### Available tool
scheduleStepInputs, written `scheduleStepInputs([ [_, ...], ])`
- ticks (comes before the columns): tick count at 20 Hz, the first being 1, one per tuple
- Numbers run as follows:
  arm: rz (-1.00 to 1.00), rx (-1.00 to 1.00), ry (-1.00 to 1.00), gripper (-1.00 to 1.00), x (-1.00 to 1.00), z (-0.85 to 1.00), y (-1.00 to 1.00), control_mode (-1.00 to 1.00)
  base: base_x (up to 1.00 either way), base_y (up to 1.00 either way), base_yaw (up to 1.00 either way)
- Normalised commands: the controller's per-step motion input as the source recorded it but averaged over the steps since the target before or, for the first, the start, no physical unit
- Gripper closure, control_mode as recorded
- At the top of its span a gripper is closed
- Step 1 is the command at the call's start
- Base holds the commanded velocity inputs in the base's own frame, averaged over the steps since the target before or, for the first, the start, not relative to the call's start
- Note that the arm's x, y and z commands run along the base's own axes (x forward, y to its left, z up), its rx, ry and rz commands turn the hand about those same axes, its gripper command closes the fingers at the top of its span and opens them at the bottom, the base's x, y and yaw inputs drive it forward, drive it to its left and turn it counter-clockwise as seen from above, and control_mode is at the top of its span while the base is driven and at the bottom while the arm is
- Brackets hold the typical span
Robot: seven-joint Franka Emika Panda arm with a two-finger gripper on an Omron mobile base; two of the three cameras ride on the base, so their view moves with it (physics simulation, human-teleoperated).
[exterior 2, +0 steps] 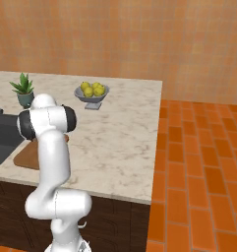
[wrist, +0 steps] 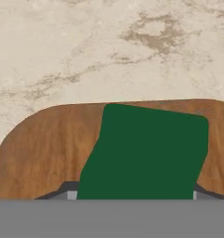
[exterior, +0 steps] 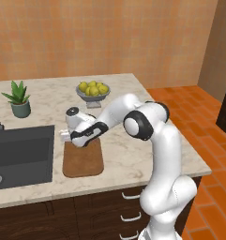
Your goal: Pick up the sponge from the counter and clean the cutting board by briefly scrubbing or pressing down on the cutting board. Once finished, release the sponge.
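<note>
While gripped, one sponge (wrist: 146, 155) over one cutting board (wrist: 48, 148)

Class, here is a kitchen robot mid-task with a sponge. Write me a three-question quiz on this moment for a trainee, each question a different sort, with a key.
1. True or false: the sponge is over the cutting board.
2. Multiple choice: what sits in the bowl at the back of the counter? A) lemons B) eggs C) tomatoes
3. Fill in: left of the cutting board, set into the counter, is the dark grey ____.

Key
1. True. The hand view shows the green sponge against the brown board, held in the shut end effector.
2. A, lemons.
3. Sink, with a potted plant behind it.
</note>
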Motion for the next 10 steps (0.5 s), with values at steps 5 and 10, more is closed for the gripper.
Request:
scheduleStepInputs([
  [5,0.0,-0.05,0.08,1.0,0.16,0.0,0.91,-1.0,0.0,0.0,0.0],
  [10,0.01,-0.05,0.0,1.0,-0.91,-0.28,-0.19,-1.0,0.0,0.0,0.0],
])
